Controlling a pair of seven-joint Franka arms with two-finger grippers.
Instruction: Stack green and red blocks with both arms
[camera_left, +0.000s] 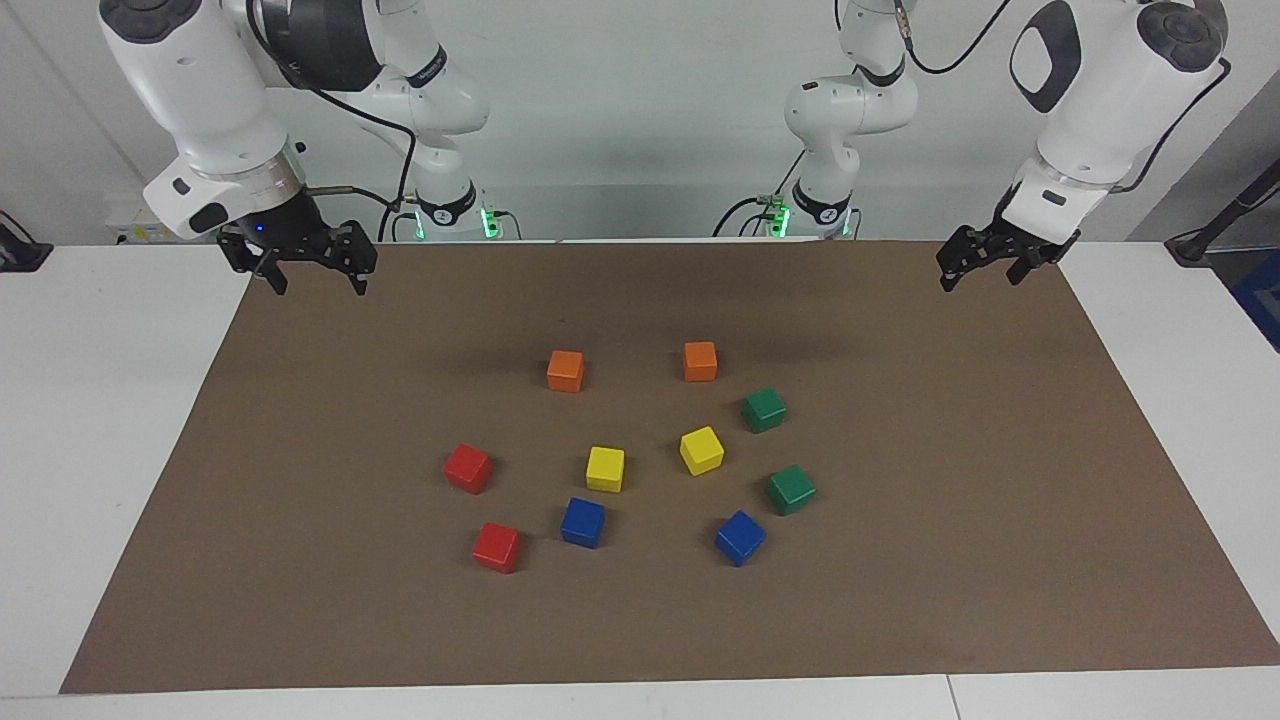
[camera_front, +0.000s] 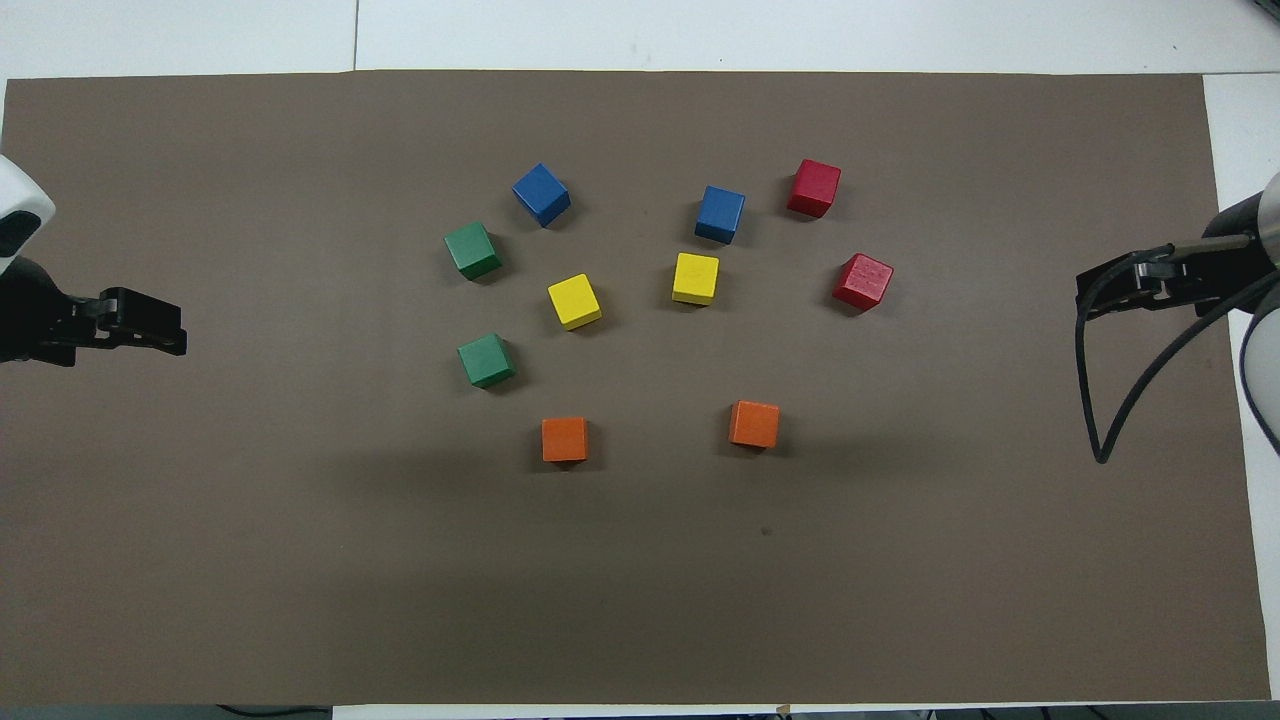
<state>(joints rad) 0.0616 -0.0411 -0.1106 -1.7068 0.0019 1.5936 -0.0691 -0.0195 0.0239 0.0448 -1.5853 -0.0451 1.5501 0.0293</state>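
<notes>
green blocks (camera_left: 777, 450) and red blocks (camera_left: 482, 508) lying unstacked on counter (camera_left: 300, 560), left gripper (camera_left: 985, 262) and right gripper (camera_left: 312, 268) hanging over its ends, fingers standing apart

both arms cut off at the frame edges in overhead view, left end effector (camera_front: 150, 325) finger gap unreadable

Plain cubes: 2 green (camera_left: 764, 410), 2 red (camera_left: 468, 468), 2 yellow (camera_left: 605, 469), 2 blue (camera_left: 583, 522), 2 orange (camera_left: 565, 371); brown mat (camera_left: 300, 500).
</notes>
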